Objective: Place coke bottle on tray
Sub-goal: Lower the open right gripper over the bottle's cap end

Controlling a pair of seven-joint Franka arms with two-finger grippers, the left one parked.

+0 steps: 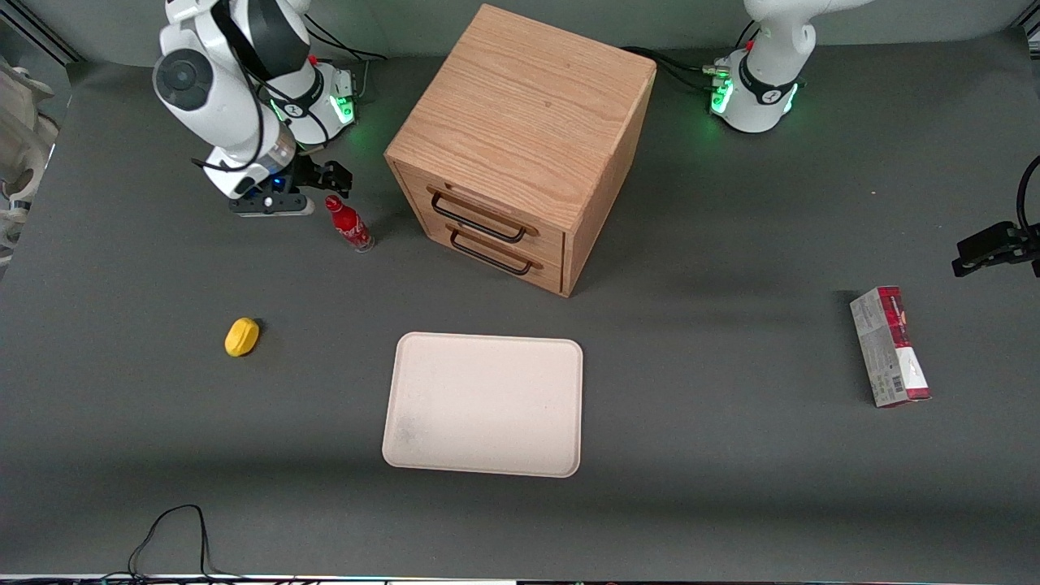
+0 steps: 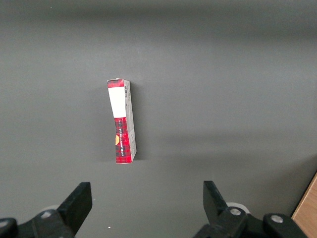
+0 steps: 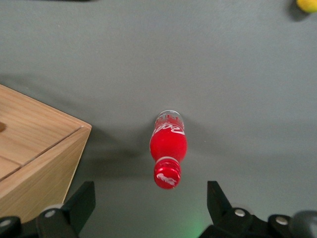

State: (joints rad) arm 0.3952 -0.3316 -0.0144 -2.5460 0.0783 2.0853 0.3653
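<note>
The coke bottle [image 1: 349, 226] is small and red with a red cap and white script. It stands upright on the grey table, beside the wooden drawer cabinet [image 1: 520, 146] toward the working arm's end. My gripper [image 1: 329, 180] hovers above and just farther from the front camera than the bottle. It is open and empty. In the right wrist view the bottle [image 3: 168, 146] stands between the spread fingers [image 3: 81, 206], cap up, a little ahead of my gripper [image 3: 151, 206]. The cream tray [image 1: 485, 404] lies flat and empty, nearer the front camera than the cabinet.
A yellow lemon-like object [image 1: 241, 336] lies nearer the front camera than the bottle; it also shows in the right wrist view [image 3: 307, 5]. A red-and-grey carton [image 1: 890, 346] lies toward the parked arm's end, seen too in the left wrist view [image 2: 122, 121]. The cabinet has two closed drawers.
</note>
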